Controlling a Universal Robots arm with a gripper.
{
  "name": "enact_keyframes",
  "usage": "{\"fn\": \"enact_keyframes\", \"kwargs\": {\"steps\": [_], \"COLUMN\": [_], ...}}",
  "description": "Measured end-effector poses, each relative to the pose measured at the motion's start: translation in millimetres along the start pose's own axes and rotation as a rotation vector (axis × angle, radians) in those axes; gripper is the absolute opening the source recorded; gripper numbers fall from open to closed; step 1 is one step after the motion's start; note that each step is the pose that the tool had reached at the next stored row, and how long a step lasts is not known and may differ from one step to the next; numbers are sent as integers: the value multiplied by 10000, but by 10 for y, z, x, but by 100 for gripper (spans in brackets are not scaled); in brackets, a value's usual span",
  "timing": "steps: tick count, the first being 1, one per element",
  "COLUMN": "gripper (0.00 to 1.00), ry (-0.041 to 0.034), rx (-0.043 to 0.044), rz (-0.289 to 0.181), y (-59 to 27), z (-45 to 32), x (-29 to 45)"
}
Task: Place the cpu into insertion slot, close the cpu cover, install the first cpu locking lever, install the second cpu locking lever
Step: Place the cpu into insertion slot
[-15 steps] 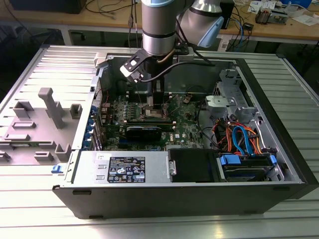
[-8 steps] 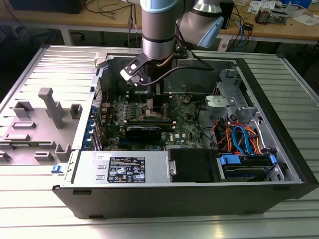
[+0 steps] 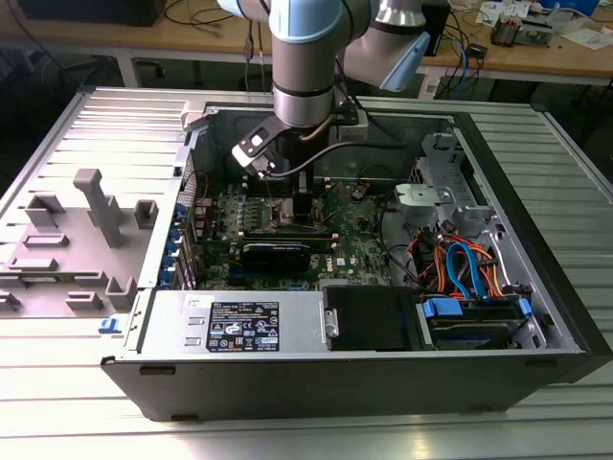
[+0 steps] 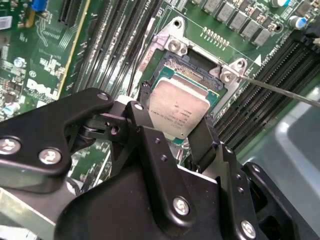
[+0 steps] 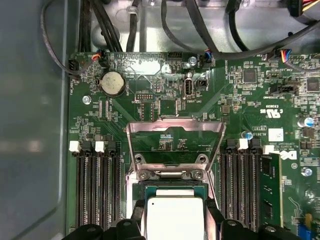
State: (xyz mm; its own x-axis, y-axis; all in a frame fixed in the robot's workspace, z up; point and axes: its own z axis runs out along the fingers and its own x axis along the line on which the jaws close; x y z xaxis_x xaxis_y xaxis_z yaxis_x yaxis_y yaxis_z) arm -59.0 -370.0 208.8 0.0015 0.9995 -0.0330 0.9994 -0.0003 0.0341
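The gripper (image 3: 299, 204) hangs down from the robot arm (image 3: 306, 57) into the open computer case (image 3: 383, 383) in the exterior view. It sits low over the green board (image 3: 359, 249). A grey box at the front of the case has a black label (image 3: 244, 326) with small white print on it.

In the second wrist view, the gripper (image 4: 170, 120) has its two black fingers (image 4: 137, 109) closed on the sides of the cpu (image 4: 180, 107). The cpu is right at the insertion slot (image 4: 187, 70), a bit tilted, with the slot's silver frame around it. The cpu's pale face has tiny dark writing. White letters are printed on the board (image 4: 45, 75).

In the first wrist view, the gripper (image 5: 175, 220) holds the cpu (image 5: 175, 217) over the insertion slot (image 5: 175, 186). The cpu cover (image 5: 175, 122) stands up open, just behind the slot. You can see the board through its big square hole. There is a round silver battery (image 5: 113, 82), a white sticker (image 5: 275, 134) with dark print, and white letters all over the board (image 5: 240, 105).
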Motion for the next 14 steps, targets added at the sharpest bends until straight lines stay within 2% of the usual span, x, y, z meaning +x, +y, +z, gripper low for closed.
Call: {"fn": "enact_keyframes", "kwargs": {"steps": [5, 14], "gripper": [55, 55], "ry": [1, -2], "rx": [0, 1], "rz": [-2, -9], "y": [-14, -33], "z": [88, 115], "x": [5, 7]}}
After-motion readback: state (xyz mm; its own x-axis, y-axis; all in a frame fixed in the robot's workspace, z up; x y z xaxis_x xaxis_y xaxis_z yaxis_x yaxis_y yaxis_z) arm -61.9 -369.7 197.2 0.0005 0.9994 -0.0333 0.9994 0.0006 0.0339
